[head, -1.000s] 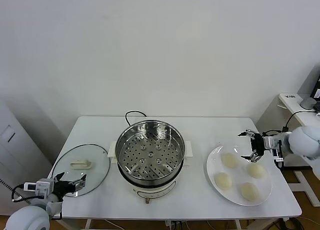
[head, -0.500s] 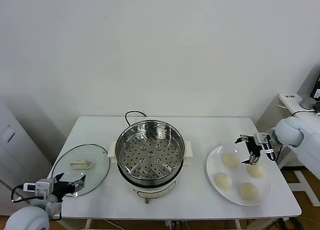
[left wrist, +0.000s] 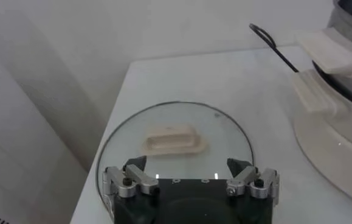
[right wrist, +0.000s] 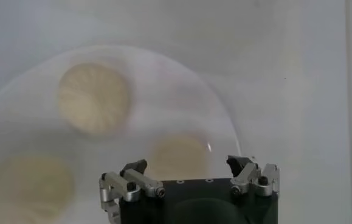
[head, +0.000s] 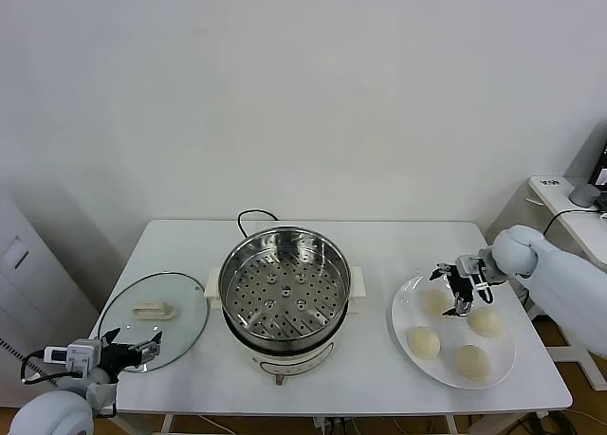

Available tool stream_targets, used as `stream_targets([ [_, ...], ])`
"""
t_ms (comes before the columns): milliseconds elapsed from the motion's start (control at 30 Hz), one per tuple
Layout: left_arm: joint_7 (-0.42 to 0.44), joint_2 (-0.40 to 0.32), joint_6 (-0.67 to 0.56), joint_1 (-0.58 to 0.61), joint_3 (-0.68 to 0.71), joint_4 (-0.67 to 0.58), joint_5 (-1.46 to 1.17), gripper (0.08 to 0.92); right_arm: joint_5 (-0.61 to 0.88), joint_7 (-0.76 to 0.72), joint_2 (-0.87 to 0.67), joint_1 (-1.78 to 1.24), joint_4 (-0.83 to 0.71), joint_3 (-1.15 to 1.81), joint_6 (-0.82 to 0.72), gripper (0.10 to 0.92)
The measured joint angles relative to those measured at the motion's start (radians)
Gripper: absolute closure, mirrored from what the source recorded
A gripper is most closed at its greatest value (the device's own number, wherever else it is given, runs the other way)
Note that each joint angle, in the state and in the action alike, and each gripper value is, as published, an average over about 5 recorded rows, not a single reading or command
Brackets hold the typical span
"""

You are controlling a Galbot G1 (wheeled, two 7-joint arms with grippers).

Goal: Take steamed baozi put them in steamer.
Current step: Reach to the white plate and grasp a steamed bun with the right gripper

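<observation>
On a white surface (head: 379,369), the empty steamer (head: 284,283) stands at centre with its glass lid (head: 154,319) set off to the robot's left, while four steamed baozi (head: 435,302) wait on a white plate (head: 406,315) to its right. The right gripper (head: 451,285) hovers with fingers spread above the bun nearest the steamer; a clean grab likely means centring over it and closing gently so the soft dough is not crushed. The left gripper (left wrist: 191,178) idles, fingers released, beside the lid.

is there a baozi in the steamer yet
No, the steamer tray holds nothing; all four baozi sit on the white plate.
</observation>
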Motion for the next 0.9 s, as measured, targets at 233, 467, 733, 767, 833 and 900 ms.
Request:
stream_targets([
  [233, 0.0, -0.003, -0.003, 0.005, -0.001, 0.002, 0.001, 0.177, -0.015, -0.013, 0.034, 0.002, -0.038, -0.006, -0.002, 0.266],
  [467, 0.0, -0.005, -0.005, 0.01, -0.004, 0.002, 0.001, 0.177, -0.022, -0.033, 0.04, -0.002, -0.05, -0.002, -0.007, 0.373],
  [733, -0.001, -0.008, -0.006, 0.012, -0.006, 0.003, 0.002, 0.177, -0.023, -0.054, 0.034, -0.016, -0.051, 0.016, -0.011, 0.507],
  [767, -0.001, -0.009, -0.006, 0.012, -0.006, 0.003, 0.002, 0.177, -0.023, -0.055, 0.033, -0.017, -0.051, 0.018, -0.01, 0.521],
  [833, -0.002, -0.01, -0.006, 0.012, -0.006, 0.003, 0.003, 0.177, -0.022, -0.058, 0.029, -0.017, -0.049, 0.02, -0.01, 0.554],
  [900, -0.002, -0.01, -0.006, 0.012, -0.006, 0.003, 0.004, 0.177, -0.019, -0.059, 0.024, -0.015, -0.046, 0.021, -0.01, 0.569],
])
